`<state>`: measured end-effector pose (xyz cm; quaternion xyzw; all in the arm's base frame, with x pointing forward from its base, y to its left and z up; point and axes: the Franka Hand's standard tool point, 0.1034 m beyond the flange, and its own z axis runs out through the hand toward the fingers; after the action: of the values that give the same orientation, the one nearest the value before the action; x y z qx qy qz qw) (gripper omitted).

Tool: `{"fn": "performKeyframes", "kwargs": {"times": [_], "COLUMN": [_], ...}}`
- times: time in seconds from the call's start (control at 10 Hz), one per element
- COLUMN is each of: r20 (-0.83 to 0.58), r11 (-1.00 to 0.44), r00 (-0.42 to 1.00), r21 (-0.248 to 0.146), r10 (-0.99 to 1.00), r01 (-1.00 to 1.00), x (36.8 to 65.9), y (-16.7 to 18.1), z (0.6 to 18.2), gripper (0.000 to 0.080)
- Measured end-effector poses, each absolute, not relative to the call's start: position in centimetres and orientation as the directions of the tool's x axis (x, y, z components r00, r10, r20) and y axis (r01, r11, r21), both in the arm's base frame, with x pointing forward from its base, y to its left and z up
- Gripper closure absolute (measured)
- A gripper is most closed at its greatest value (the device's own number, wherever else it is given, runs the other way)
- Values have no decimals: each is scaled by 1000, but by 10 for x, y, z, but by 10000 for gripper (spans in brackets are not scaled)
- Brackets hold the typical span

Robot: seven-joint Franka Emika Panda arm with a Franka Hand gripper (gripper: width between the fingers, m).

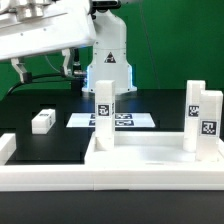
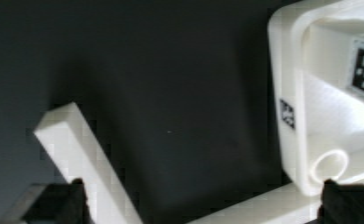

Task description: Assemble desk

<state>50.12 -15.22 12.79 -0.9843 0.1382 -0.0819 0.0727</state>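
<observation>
Pincer [image 2: 188, 195] of mine shows as two dark fingertips at the wrist view's edge, spread well apart with worktop and white parts between them, so I read it as released and empty; in the exterior view its two fingers are visible at the upper left.

The tabletop [image 1: 150, 160] lies upturned on the worktop in front of the marker board [image 1: 112, 120]. Three legs stand upright on it: one [image 1: 104, 106] at its left end, two side by side toward the exterior view's right. A loose leg [image 1: 43, 121] lies on its side, well apart from the tabletop toward the exterior view's left.

My wrist camera sees a tagged white part [image 2: 330, 90] with a round hole, and a slanted white bar [image 2: 81, 160]; which pieces these are I cannot tell.

My next step is probably the loose leg. I should straddle its narrow sides squarely, close near the middle so it hangs level, then lift straight before turning toward the tabletop.
</observation>
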Motion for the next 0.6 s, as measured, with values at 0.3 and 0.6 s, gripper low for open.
{"fn": "performKeyframes", "kwargs": {"times": [0.3, 0.6], "r20": [148, 38], "r11": [-975, -982], "r00": [970, 986], "r21": [-147, -101], "r10": [-191, -162], "r01": [-170, -158], "x": [499, 480], "y": [-155, -168], "z": [124, 83], "gripper": [151, 151]}}
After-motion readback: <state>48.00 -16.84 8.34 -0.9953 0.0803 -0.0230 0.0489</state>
